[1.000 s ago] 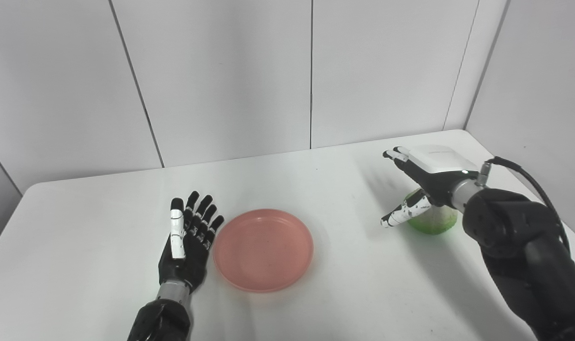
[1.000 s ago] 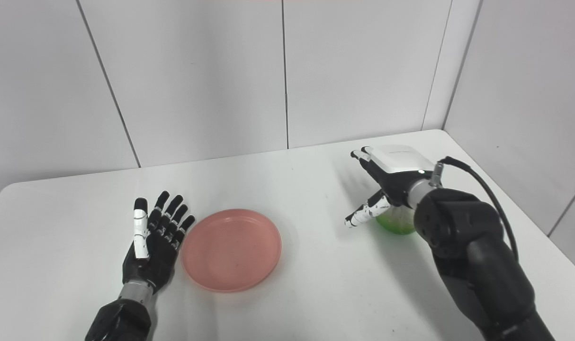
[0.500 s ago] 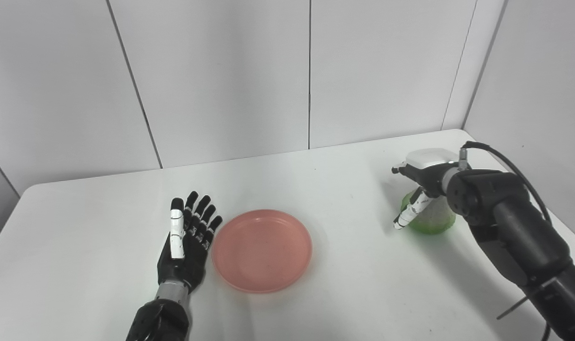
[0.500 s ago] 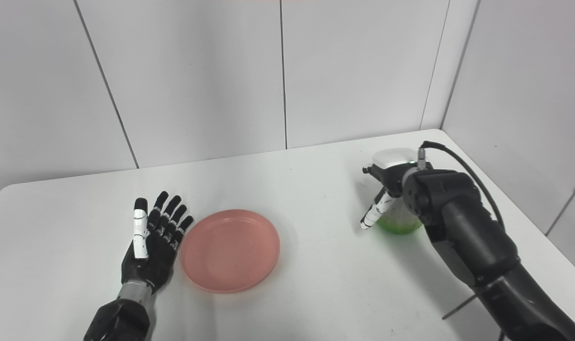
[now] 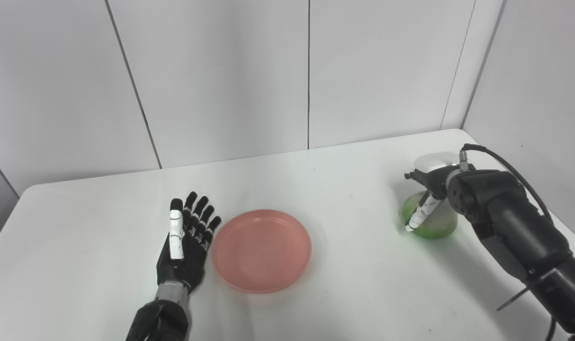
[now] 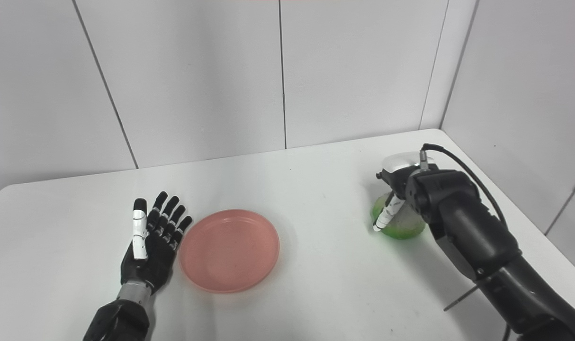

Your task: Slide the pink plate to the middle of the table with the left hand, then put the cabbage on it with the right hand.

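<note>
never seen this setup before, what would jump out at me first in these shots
The pink plate stands out most, lying near the middle of the white table with nothing on it. Just to its left lies the left hand, black, open and flat with fingers spread. At the far right, the right hand reaches down over the green cabbage, its white-tipped thumb against the cabbage's front; whether it grips yet cannot be told.

Both arms are showing black casings; left hand (image 5: 183,246) black with white thumb segments, right hand (image 5: 429,182) white-backed, black cable (image 5: 515,166) looping behind.
</note>
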Robot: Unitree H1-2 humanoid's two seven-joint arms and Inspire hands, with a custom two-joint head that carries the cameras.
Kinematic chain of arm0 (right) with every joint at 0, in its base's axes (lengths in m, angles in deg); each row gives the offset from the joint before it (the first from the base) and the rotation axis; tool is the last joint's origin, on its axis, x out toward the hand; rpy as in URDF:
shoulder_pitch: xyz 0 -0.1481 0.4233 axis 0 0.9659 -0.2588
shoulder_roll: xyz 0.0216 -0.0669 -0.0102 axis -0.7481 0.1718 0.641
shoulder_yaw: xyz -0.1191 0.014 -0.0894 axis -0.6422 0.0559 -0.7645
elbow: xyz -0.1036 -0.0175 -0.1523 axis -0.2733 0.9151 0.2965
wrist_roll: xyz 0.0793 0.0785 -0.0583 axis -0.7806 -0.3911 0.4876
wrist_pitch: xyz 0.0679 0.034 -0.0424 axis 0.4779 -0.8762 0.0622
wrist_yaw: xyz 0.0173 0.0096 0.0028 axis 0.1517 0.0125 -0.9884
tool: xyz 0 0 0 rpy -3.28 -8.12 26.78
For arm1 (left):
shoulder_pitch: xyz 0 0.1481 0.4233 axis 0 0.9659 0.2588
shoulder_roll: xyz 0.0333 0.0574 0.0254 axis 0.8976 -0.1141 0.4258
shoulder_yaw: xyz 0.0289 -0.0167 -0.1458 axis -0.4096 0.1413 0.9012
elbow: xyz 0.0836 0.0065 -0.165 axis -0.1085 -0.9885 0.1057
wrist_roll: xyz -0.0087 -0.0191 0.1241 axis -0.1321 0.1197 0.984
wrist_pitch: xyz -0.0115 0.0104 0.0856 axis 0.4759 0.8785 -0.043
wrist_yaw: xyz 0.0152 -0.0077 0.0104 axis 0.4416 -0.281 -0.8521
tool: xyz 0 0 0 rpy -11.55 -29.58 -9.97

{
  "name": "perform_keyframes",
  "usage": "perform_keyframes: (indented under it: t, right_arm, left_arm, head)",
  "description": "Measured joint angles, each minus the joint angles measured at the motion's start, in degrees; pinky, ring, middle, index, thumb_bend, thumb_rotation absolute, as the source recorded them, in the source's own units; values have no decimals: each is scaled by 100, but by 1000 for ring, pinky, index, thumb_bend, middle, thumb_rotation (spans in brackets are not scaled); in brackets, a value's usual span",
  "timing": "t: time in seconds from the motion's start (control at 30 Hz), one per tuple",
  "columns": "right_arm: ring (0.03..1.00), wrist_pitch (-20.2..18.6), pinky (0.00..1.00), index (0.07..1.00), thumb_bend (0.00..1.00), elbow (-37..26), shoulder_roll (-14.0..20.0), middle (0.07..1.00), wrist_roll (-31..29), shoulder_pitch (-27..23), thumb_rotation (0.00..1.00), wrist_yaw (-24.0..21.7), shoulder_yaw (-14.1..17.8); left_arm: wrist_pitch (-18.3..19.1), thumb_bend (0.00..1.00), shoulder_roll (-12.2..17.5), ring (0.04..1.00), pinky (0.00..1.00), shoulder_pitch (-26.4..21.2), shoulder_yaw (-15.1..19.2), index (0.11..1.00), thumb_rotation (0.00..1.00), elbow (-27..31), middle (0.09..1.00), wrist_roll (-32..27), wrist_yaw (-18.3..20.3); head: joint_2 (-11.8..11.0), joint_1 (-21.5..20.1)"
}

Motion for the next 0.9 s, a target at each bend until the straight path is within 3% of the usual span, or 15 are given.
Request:
perform_keyframes:
  t: [0.3, 0.47, 0.7, 0.9]
  right_arm:
    - [892, 3, 675, 912, 1000, 144, 76, 932, 28, 0, 480, -41, -19]
    - [766, 3, 563, 901, 1000, 164, 144, 884, 31, 1, 472, -83, -33]
    - [898, 4, 683, 892, 1000, 179, 157, 953, 29, 4, 530, -153, -100]
    - [845, 26, 639, 895, 1000, 198, 183, 932, -12, 45, 571, -155, -168]
  left_arm:
    - [0, 850, 14, 988, 973, 1, 4, 979, 827, -3, 977, 0, 11]
    - [4, 861, 8, 986, 977, 0, 33, 981, 802, -3, 972, -11, 11]
    - [27, 869, 12, 993, 961, 0, 15, 993, 825, 3, 982, -7, 11]
    - [90, 883, 12, 987, 947, 0, 25, 995, 824, 33, 979, -7, 10]
  head:
    - [9, -26]
    - [9, -26]
    - [35, -9]
    - [53, 0]
